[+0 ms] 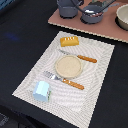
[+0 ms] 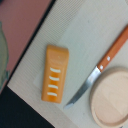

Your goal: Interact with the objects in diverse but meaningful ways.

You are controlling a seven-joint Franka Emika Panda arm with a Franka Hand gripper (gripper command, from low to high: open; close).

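Wrist view: unlabelled bread loaf [image 2: 56, 74] beside knife [image 2: 99, 68].

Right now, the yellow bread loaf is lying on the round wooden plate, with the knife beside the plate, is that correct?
Not quite. The bread loaf lies on the placemat, apart from the wooden plate, not on it. The knife does lie beside the plate. The wrist view shows this clearly, and the exterior view agrees.
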